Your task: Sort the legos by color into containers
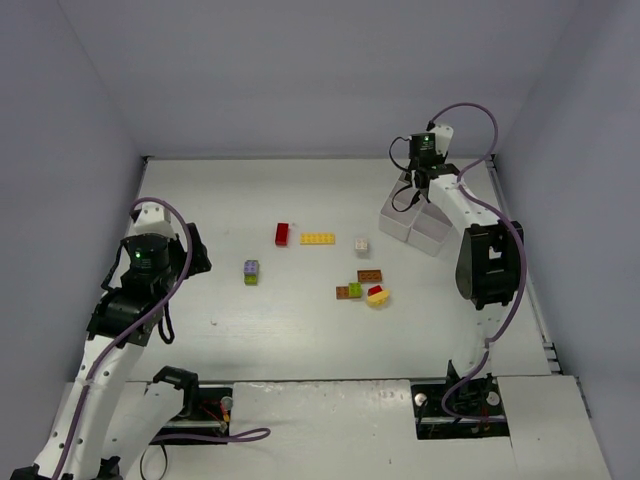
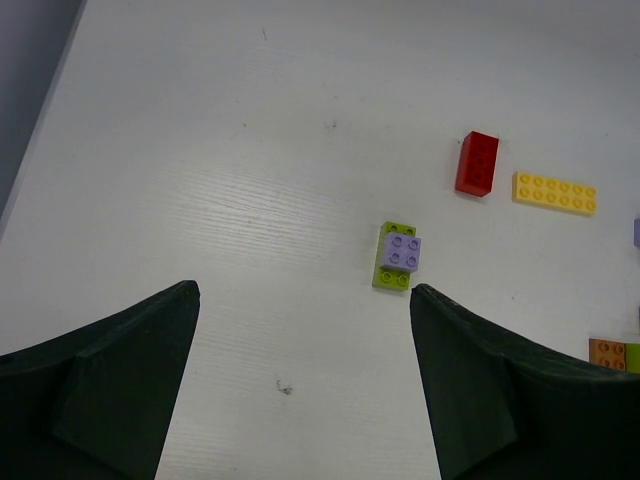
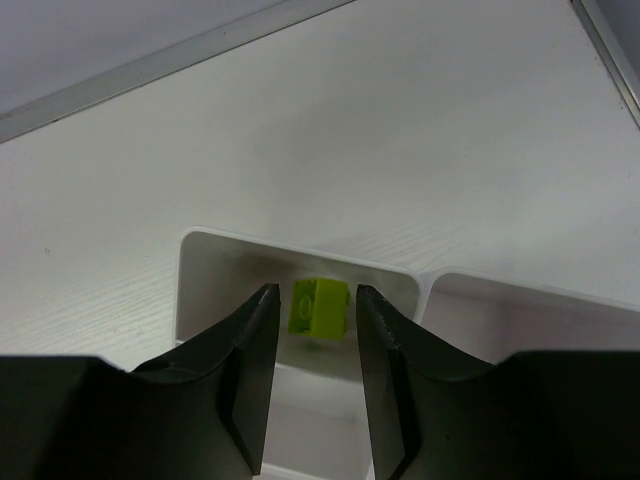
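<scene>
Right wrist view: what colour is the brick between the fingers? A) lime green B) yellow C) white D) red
A: the brick showing between the fingers of the right gripper, over a compartment of the white tray, is lime green.

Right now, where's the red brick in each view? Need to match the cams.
Top external: the red brick lies left of centre on the table, standing lengthwise.
Left wrist: the red brick is in the upper right of the picture.
Right wrist: not in it.
Shared landmark: the long yellow plate lies just to the brick's right in both the top and left wrist views, apart from it.
</scene>
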Motion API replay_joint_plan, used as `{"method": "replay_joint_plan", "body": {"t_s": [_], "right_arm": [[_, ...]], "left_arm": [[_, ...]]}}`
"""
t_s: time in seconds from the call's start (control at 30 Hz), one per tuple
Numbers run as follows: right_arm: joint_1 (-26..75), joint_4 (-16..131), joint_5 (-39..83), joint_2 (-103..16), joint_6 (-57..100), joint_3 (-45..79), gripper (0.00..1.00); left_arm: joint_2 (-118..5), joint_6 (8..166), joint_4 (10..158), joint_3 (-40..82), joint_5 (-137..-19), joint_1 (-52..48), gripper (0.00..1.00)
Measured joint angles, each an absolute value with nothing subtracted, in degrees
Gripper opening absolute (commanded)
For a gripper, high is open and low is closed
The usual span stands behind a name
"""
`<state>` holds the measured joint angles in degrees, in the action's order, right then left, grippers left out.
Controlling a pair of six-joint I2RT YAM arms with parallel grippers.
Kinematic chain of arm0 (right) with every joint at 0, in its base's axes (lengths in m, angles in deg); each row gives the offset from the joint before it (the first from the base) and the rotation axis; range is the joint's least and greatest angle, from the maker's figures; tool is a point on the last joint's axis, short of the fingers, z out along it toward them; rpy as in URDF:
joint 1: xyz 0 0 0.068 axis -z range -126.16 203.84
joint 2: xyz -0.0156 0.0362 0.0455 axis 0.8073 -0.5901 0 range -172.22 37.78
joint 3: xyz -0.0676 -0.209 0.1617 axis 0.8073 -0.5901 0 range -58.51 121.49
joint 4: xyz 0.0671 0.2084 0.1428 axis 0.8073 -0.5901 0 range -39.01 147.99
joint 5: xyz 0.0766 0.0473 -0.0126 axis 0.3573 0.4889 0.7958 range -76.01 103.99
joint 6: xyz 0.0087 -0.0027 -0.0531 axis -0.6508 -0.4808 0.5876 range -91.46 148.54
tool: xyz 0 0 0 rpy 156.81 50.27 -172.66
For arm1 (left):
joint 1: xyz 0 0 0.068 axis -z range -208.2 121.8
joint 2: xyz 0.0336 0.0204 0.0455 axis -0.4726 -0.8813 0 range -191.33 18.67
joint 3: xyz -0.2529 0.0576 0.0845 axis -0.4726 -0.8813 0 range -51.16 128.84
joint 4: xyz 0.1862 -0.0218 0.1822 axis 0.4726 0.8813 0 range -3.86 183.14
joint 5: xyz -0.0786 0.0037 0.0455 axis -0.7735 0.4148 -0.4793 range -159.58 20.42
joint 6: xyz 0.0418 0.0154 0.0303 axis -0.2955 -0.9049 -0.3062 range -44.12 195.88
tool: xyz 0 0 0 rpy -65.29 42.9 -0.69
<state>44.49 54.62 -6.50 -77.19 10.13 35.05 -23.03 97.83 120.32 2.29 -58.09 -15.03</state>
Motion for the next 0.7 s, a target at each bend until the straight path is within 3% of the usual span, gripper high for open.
{"method": "replay_joint_plan", "body": {"t_s": [0.47, 0.7], "right_arm": [[44.0, 54.2, -3.3, -76.6, 11.1, 35.0, 0.34], [38.5, 54.2, 1.8, -67.0, 15.1, 30.2, 0.36]], "left_arm": [[-22.8, 97.9, 120.6, 2.3, -58.2, -15.0, 0.8], [-26.2, 98.6, 120.3, 2.3, -60.3, -15.0, 0.8]]}}
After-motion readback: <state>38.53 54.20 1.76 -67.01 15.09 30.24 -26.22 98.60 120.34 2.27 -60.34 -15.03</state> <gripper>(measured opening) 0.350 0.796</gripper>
